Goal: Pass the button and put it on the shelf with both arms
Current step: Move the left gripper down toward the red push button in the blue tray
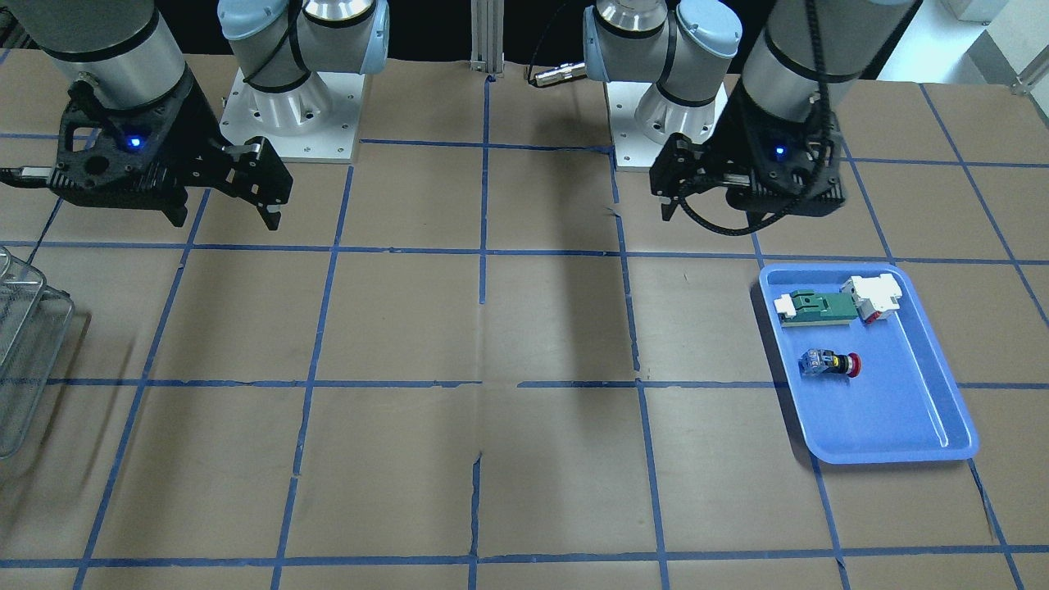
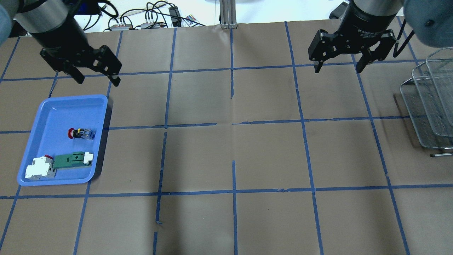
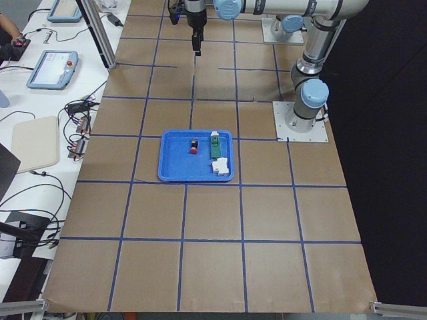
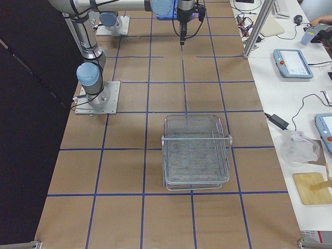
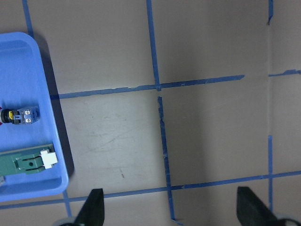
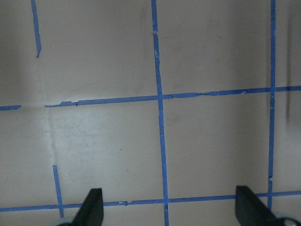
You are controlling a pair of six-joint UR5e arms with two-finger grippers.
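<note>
The button [image 2: 80,133], with a red cap and a clear bluish rear block, lies on its side in the blue tray [image 2: 56,109]. It also shows in the front view [image 1: 832,363] and at the left edge of the left wrist view [image 5: 16,116]. My left gripper [image 2: 97,80] is open and empty, above the table just beyond the tray's far edge. My right gripper [image 2: 338,69] is open and empty, above bare table on the far right. The wire-mesh shelf [image 2: 430,102] stands at the right table edge, apart from the right gripper, and also shows in the right side view [image 4: 196,150].
A green-and-white flat part [image 2: 72,159] and a white block with red [image 2: 39,168] lie in the tray's near end, close to the button. Brown paper with blue tape grid lines covers the table [image 2: 233,148]. Cables lie beyond the far edge.
</note>
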